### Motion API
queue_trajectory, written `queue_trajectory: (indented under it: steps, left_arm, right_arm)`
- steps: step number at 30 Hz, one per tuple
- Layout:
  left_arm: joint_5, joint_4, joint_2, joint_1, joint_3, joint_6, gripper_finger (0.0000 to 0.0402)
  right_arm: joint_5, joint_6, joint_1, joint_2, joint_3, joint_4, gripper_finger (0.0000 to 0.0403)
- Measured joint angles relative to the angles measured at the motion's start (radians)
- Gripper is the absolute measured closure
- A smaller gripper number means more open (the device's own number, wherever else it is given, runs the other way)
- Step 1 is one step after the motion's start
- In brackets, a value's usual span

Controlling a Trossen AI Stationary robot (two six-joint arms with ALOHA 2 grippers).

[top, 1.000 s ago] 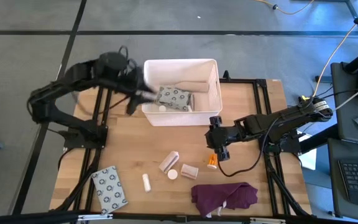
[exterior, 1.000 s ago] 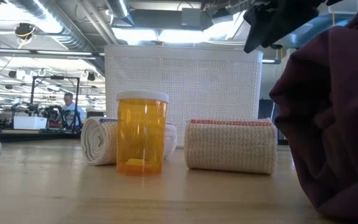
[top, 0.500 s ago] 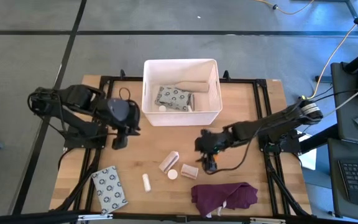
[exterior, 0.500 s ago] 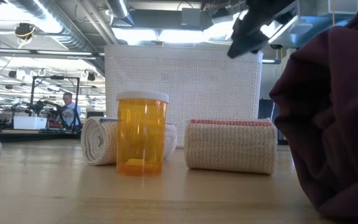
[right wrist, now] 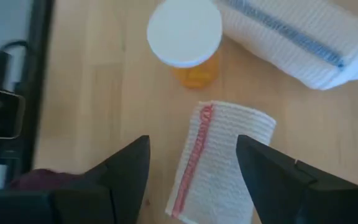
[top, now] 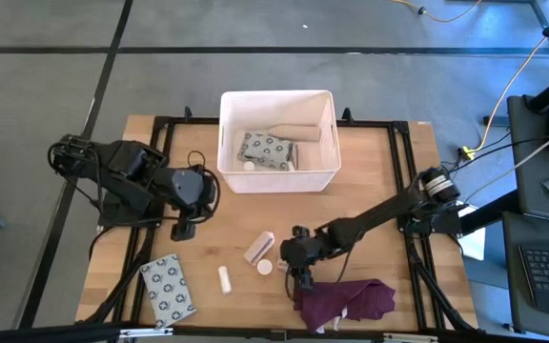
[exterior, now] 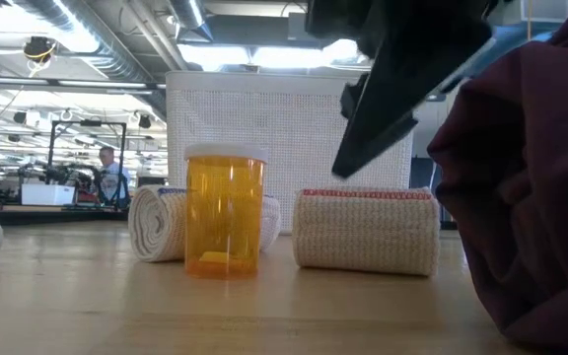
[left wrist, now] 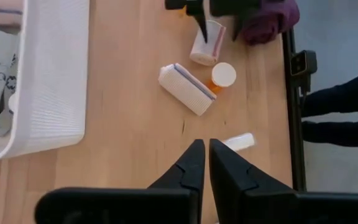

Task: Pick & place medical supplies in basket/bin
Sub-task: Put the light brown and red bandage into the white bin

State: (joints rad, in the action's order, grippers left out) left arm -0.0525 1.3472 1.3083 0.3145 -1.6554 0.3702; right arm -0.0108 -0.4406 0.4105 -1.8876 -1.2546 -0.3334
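Observation:
A beige roll [right wrist: 219,155] lies on its side on the table, next to an upright orange pill bottle [right wrist: 185,37] with a white cap and a white roll [right wrist: 291,37]. My right gripper [right wrist: 193,142] hangs open just above the beige roll, one finger on either side, touching nothing. My left gripper [left wrist: 202,155] is shut and empty over bare wood to the near left of the white bin [top: 324,176]. A patterned packet [top: 268,149] and a roll [top: 294,131] lie in the bin. A small white tube [top: 224,278] and a second packet [top: 169,288] lie near the front.
A dark purple cloth [top: 344,300] is heaped at the front edge, right beside the beige roll and my right gripper. Black frame rails [top: 160,171] run along the table's left and right sides. Bare wood lies between the bin and the loose items.
My left gripper has drawn back from the bin's left wall toward the table's near left. My right gripper has travelled toward the left and near edges, past the pill bottle, and has come down over the beige roll. No object has moved.

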Motion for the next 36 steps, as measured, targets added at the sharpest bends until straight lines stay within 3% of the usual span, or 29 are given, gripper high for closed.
queue_trajectory:
  steps: [7, 12, 17, 23, 28, 31, 36]
  left_arm:
    - [0.002, 0.000, 0.001, 0.000, 0.000, -0.008, 0.0385]
    - [0.001, 0.000, 0.001, 0.000, 0.000, -0.007, 0.0385]
    - [0.002, 0.000, 0.001, 0.000, 0.000, 0.000, 0.0387]
    - [0.060, 0.000, 0.001, 0.000, 0.000, 0.002, 0.0391]
    - [0.078, 0.000, 0.001, 0.000, 0.000, 0.005, 0.0389]
    - [0.074, 0.000, 0.001, 0.000, 0.000, 0.044, 0.0390]
    - [0.030, 0.000, 0.001, 0.000, 0.000, 0.095, 0.0393]
  right_arm:
    - [-0.197, -0.008, 0.013, -0.147, -0.177, -0.288, 0.0162]
    - [-0.200, -0.026, 0.013, -0.205, -0.243, -0.356, 0.0185]
    - [-0.155, -0.025, 0.012, -0.216, -0.269, -0.371, 0.0257]
    - [0.014, 0.105, -0.010, -0.167, -0.364, -0.516, 0.0338]
    - [0.065, 0.211, -0.071, -0.083, -0.517, -0.709, 0.0355]
    - [0.019, 0.268, -0.111, -0.026, -0.618, -0.751, 0.0349]
    - [-0.167, 0.387, -0.195, 0.048, -0.739, -0.751, 0.0344]
